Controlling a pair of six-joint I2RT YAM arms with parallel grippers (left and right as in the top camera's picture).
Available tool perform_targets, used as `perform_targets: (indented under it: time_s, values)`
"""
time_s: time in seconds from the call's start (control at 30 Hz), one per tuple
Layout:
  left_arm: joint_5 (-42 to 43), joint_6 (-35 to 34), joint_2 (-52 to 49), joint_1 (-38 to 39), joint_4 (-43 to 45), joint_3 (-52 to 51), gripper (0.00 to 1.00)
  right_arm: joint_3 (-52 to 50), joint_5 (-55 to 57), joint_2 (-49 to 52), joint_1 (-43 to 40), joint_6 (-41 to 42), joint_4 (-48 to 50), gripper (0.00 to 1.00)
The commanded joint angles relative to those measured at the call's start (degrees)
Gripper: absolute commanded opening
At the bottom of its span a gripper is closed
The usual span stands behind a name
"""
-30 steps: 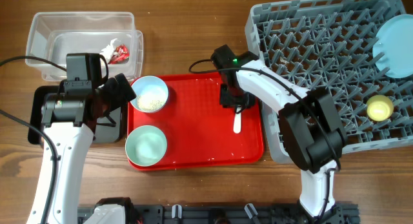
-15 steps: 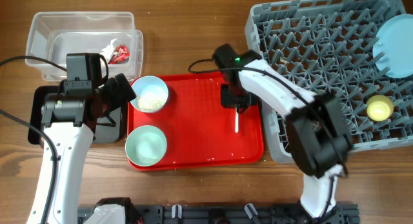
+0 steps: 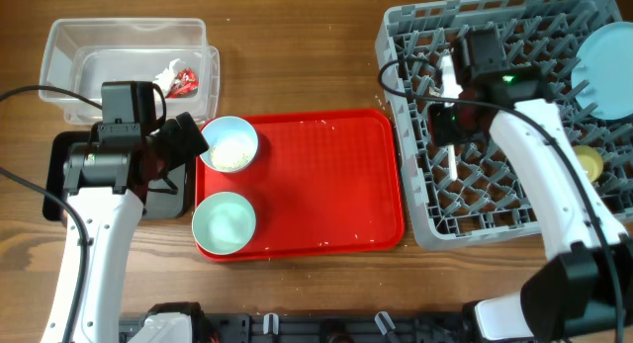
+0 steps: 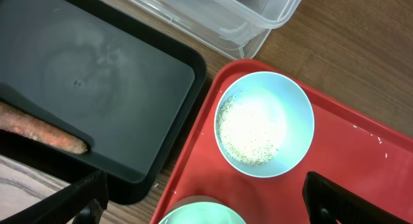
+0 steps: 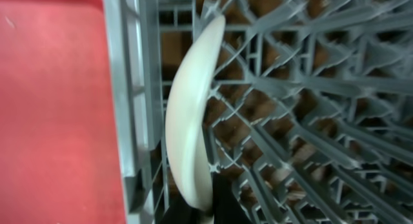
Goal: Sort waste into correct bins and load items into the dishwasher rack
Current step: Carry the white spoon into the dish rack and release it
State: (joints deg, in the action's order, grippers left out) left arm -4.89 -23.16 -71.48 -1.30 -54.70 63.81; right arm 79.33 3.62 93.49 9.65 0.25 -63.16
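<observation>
The right gripper point(image 3: 443, 124) clamped the white spoon point(image 5: 190, 121) by its handle, just inside the dishwasher rack point(image 3: 514, 200), at the wall beside the red tray point(image 3: 326, 185). The spoon's long axis ran parallel w/ that wall, on edge; lowering btw. the pegs probably came next.

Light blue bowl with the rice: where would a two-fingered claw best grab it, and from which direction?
Likely the rim, from straight above: one finger inside the wall, one outside. The light blue bowl sits upright on the red tray, and its round sides offer no flat faces. I'd choose the rim away from the mint-green bowl, where the rice leaves the inner wall bare.
</observation>
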Motion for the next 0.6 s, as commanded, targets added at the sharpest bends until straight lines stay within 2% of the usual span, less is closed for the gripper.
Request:
perform_targets:
  time_s: [0.0, 0.07, 0.17, 0.2, 0.3, 0.43, 0.57]
  values:
    - [-0.79, 0.46, 0.50, -0.37, -0.07, 0.28, 0.96, -4.04, -5.03, 2.01, 0.24, -3.74, 2.38, 0.04]
    - [-0.79, 0.46, 0.50, -0.37, -0.07, 0.28, 0.96, -5.92, -4.94, 2.19, 0.24, -3.69, 3.98, 0.08]
    - [-0.79, 0.46, 0.50, -0.37, -0.07, 0.28, 0.96, -7.54, -4.94, 2.21, 0.24, -3.63, 5.03, 0.23]
    - [-0.76, 0.46, 0.50, -0.37, -0.07, 0.28, 0.96, -7.54, -4.96, 2.19, 0.24, -3.17, 5.09, 0.24]
    - [-0.79, 0.46, 0.50, -0.37, -0.13, 0.28, 0.96, -7.06, -4.96, 2.08, 0.24, -3.02, 5.01, 0.27]
    - [-0.79, 0.46, 0.50, -0.37, -0.33, 0.28, 0.96, -1.25, -5.01, -0.33, 0.24, -0.07, 1.77, 0.30]
    - [-0.79, 0.44, 0.50, -0.37, -0.35, 0.28, 0.96, 5.90, -17.42, -4.15, 0.74, 0.46, 2.45, 0.33]
